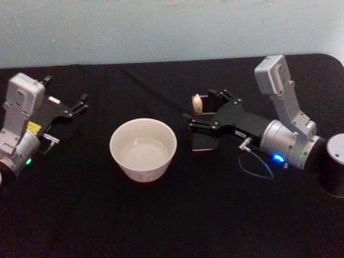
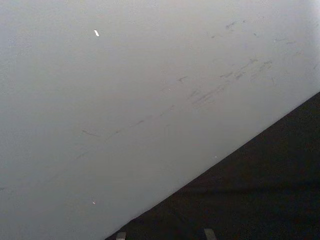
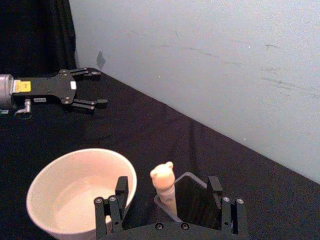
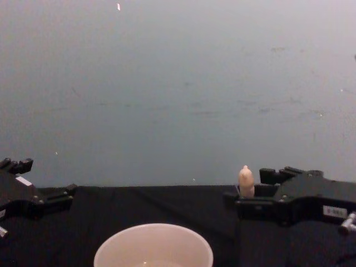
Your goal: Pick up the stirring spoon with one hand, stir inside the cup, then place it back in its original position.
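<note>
The stirring spoon stands upright in the dark grey square holder (image 1: pixel 204 141), its cream handle (image 1: pixel 198 103) sticking up above the rim. My right gripper (image 1: pixel 208 110) is open, one finger on each side of the handle, apart from it. The right wrist view shows the handle (image 3: pixel 164 182) and holder (image 3: pixel 189 192) between the open gripper's (image 3: pixel 168 186) fingers. The cream-white cup (image 1: pixel 143 149) sits left of the holder, with nothing in it (image 3: pixel 82 192). My left gripper (image 1: pixel 67 91) rests open at the table's far left, away from the cup. In the chest view the handle (image 4: pixel 246 181) rises beside the right gripper (image 4: pixel 250 189).
A dark cylinder (image 1: pixel 336 164) stands at the right edge, a joint of my right arm. A thin cable loop (image 1: pixel 255 167) hangs under that wrist. Black cloth (image 1: pixel 161 226) covers the table, and a pale wall (image 1: pixel 161 27) lies close behind it.
</note>
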{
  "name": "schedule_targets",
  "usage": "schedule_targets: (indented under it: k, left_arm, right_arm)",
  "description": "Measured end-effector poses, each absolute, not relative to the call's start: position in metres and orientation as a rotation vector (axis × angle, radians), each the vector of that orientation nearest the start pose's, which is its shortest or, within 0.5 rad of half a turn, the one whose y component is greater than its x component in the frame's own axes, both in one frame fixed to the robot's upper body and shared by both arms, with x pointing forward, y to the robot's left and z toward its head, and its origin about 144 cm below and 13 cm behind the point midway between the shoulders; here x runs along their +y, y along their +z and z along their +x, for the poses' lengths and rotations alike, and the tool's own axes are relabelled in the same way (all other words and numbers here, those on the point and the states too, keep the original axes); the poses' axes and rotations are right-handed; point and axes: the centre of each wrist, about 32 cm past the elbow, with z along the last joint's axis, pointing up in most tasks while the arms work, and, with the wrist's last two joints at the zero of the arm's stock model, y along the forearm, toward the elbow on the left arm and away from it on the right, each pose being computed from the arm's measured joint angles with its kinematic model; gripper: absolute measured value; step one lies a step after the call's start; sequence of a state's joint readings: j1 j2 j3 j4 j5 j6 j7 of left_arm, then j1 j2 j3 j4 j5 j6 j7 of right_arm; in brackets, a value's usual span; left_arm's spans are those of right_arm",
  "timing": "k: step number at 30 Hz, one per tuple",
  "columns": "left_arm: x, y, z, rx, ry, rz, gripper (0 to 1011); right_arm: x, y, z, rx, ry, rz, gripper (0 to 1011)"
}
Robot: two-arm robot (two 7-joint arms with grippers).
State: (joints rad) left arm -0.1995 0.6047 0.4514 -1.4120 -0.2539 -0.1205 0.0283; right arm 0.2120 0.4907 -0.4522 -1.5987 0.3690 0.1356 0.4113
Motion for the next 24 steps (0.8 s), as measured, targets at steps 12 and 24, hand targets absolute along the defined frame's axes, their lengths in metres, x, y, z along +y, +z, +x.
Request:
schedule_targets:
  k: [12, 24]
  left_arm:
    - [0.3097, 1.1398, 0.4886, -0.285, 1.248, 0.304, 1001]
    - [0.3097, 1.1398, 0.4886, -0.285, 1.248, 0.304, 1001]
  right_arm:
    - [-0.2291, 1.1829, 0.4954, -0.041, -0.767, -0.204, 1000]
    - [-0.2281, 1.1826, 0.4947, -0.049, -0.77, -0.211, 1000]
